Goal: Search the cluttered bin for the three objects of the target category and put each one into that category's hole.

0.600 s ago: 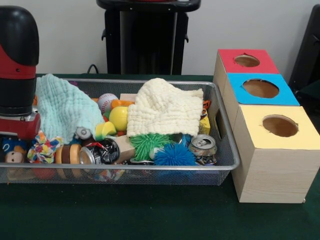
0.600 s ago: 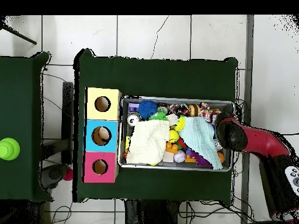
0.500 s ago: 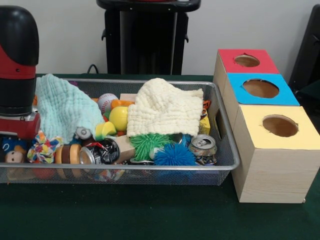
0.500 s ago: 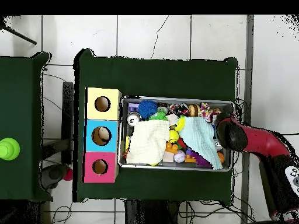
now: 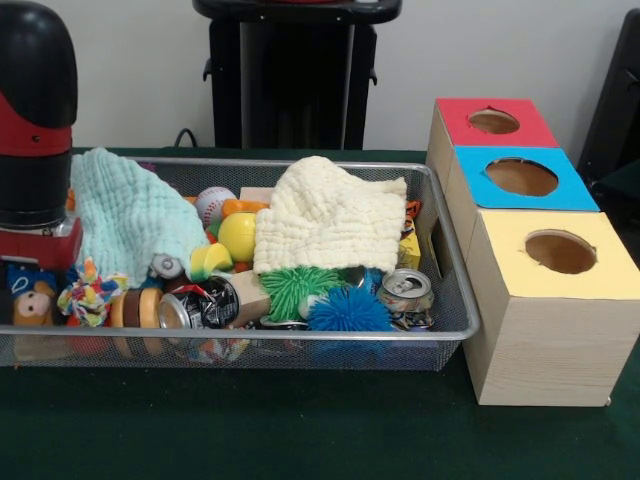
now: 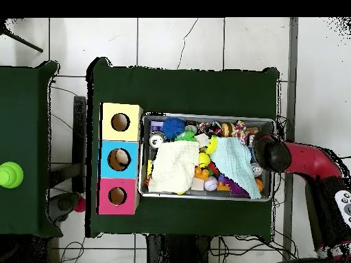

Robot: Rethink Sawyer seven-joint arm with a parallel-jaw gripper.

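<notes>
At bin's (image 5: 440, 250) end, claw (image 5: 35, 262) fingers hidden

Cut off at the front view's nine o'clock edge: the red and black robot arm (image 5: 35, 130), gripper hidden beneath its bulk. Buried under the cream knitted cloth (image 5: 330, 215) and pale mint muslin cloth (image 5: 125, 215): much of the silver wire-mesh bin (image 5: 300, 345).

Cluttered wire bin (image 5: 440, 330) beside red-topped box's hole (image 5: 494, 121).

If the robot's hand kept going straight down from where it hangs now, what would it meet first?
Most likely the bin's end by the mint cloth and small toys there; the hand itself is hidden below the arm, so this is uncertain.
</notes>
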